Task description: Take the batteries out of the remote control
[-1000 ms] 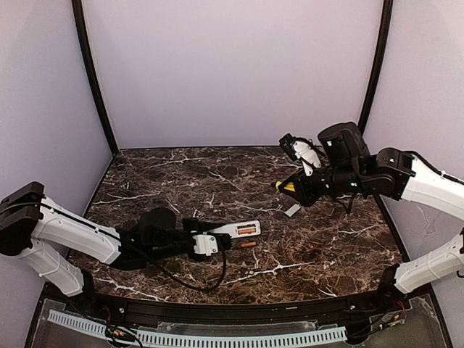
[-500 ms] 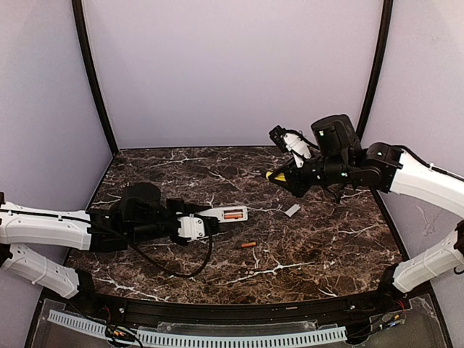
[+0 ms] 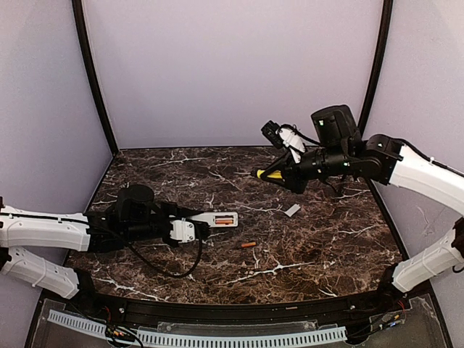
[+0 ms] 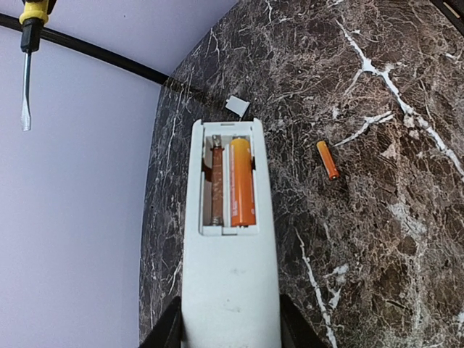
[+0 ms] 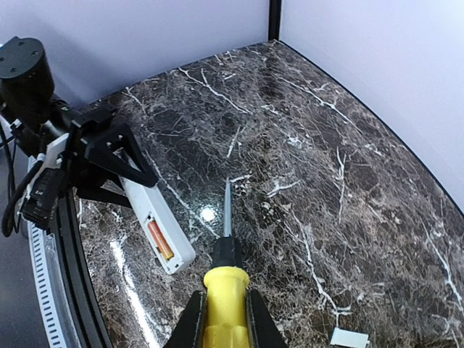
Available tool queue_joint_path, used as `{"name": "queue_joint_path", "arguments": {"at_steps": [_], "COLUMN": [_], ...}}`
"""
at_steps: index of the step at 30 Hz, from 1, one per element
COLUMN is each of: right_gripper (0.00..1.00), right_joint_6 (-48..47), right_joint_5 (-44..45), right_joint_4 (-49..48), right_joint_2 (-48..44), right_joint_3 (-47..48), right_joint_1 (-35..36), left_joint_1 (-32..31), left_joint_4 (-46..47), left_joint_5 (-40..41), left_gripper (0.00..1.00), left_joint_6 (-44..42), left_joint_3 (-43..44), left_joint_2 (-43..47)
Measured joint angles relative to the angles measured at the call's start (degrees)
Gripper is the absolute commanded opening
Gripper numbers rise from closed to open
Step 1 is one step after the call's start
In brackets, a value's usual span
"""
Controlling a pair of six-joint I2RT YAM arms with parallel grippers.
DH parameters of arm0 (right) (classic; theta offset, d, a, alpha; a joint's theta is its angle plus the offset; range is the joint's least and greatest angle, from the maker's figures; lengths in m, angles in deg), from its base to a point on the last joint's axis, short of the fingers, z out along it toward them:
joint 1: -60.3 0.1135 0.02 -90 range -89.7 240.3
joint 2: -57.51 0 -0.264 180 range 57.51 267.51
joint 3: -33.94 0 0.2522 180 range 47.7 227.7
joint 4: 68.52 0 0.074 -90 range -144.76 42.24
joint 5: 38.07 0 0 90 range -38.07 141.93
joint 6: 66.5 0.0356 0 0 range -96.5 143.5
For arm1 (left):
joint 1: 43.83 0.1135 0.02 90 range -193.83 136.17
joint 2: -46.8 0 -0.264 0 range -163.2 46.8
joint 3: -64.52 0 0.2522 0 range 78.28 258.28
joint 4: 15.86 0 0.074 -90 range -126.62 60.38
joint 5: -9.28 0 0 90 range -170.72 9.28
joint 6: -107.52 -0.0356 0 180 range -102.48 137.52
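Observation:
My left gripper (image 4: 230, 320) is shut on the near end of the white remote control (image 4: 230, 290), back side up, with its battery bay uncovered. One orange battery (image 4: 243, 181) lies in the right slot; the left slot shows only its spring. In the top view the remote control (image 3: 215, 218) sits left of centre, with my left gripper (image 3: 190, 228) to the left of it. A second battery (image 3: 249, 245) lies loose on the table to its right. My right gripper (image 5: 226, 319) is shut on a yellow-handled screwdriver (image 5: 226, 286), held in the air at the back right, tip pointing left.
The small grey-white cover piece (image 3: 292, 210) lies flat on the dark marble table (image 3: 326, 254), right of centre. Lilac walls close the back and sides, with black posts (image 3: 94, 80) in the corners. A black rail (image 3: 217, 312) runs along the near edge.
My left gripper has drawn the remote control leftward and a little farther back. My right gripper has carried the screwdriver left and up. The loose battery and cover piece have stayed put.

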Motion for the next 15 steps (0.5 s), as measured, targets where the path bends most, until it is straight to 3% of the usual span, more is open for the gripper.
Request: {"name": "queue_joint_path", "arguments": {"at_steps": [15], "right_gripper": [0.0], "right_joint_6": [-9.35], "right_joint_5": [-11.3], "right_joint_4": [14.05], "right_joint_2": [6.64], "right_joint_3": [12.68], "right_joint_1": [0.28], "left_joint_1": [0.57], "left_joint_4": [5.18], "left_joint_5": [-0.04], "left_gripper": [0.0], "left_joint_6": [-4.04], "left_joint_3": [-3.04], "left_joint_2": [0.07]}}
